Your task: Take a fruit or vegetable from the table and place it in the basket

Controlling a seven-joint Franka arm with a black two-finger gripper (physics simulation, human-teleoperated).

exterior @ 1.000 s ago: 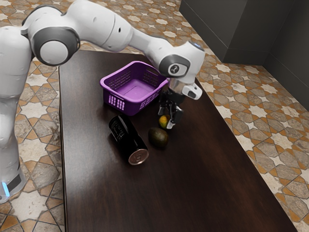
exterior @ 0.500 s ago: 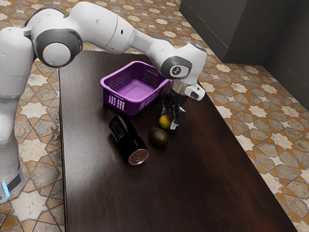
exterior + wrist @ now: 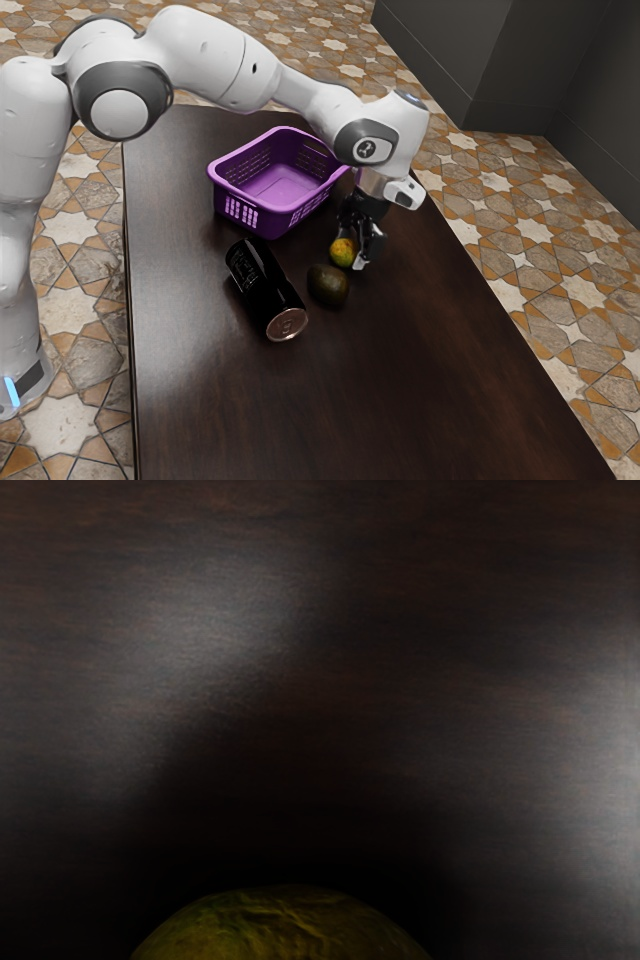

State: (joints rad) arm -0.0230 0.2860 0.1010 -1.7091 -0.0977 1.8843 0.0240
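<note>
More of the mottled fruit now shows beside the gripper — lifting looks premature. Fingers open or closed — can't tell.

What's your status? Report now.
Jaws down at yellow fruit, grip unconfirmed. Fruit outside basket. Avocado close by, might crowd the pick.

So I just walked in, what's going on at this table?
A robot arm has its gripper down at the small yellow-green fruit, which is meant for the basket but isn't in it yet. I can't tell whether the fruit is gripped. Close by on the table lie a dark green fruit and a black can on its side.
</note>
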